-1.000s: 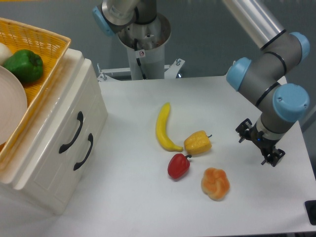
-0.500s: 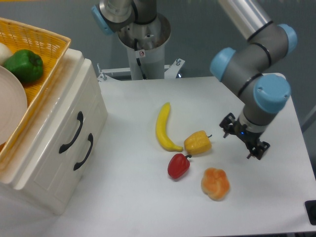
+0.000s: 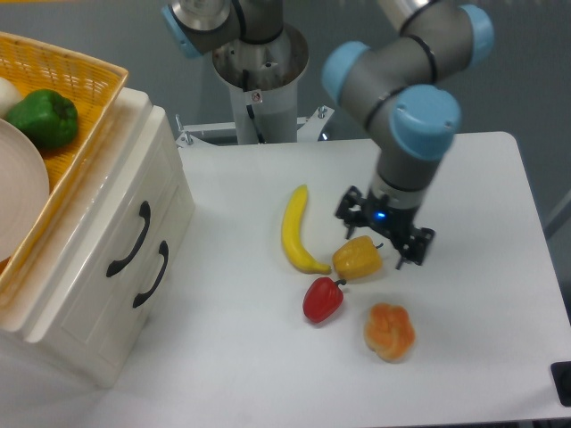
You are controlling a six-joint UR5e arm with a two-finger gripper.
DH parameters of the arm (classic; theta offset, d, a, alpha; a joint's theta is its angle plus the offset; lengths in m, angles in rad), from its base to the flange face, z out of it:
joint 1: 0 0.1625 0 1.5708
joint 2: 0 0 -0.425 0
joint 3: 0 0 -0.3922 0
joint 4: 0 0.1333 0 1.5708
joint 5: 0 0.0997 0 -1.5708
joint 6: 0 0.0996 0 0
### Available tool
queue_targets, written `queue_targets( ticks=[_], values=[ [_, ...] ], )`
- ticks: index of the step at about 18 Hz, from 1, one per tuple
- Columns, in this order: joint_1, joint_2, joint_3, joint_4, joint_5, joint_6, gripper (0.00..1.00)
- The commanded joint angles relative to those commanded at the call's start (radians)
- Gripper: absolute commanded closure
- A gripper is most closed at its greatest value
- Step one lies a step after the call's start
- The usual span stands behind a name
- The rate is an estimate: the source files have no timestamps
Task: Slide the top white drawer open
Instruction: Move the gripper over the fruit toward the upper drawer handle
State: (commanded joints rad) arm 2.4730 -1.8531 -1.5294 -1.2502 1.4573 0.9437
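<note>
Since a second ago my arm has swung left across the table [image 3: 464,178], and the gripper [image 3: 384,234] now hangs high above the yellow pepper [image 3: 358,258]. It holds nothing; its fingers stand wide open. Well off to the left, the top white drawer [image 3: 116,223] sits flush in the cabinet, its black handle [image 3: 130,239] untouched. Near the pepper I see a banana [image 3: 294,230], a red pepper [image 3: 322,300] and an orange pastry [image 3: 389,332]. On the cabinet rests a yellow basket [image 3: 80,85] with a green pepper [image 3: 43,118].
</note>
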Motion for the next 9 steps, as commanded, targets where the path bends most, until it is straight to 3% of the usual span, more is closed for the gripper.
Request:
queue_targets(
  ticks=[5,9],
  values=[
    [-0.11,0.014,-0.005,-0.049,0.023,-0.175,0.0],
    [-0.196,0.005,-0.011,-0.057,0.011,-0.34,0.0]
  ],
)
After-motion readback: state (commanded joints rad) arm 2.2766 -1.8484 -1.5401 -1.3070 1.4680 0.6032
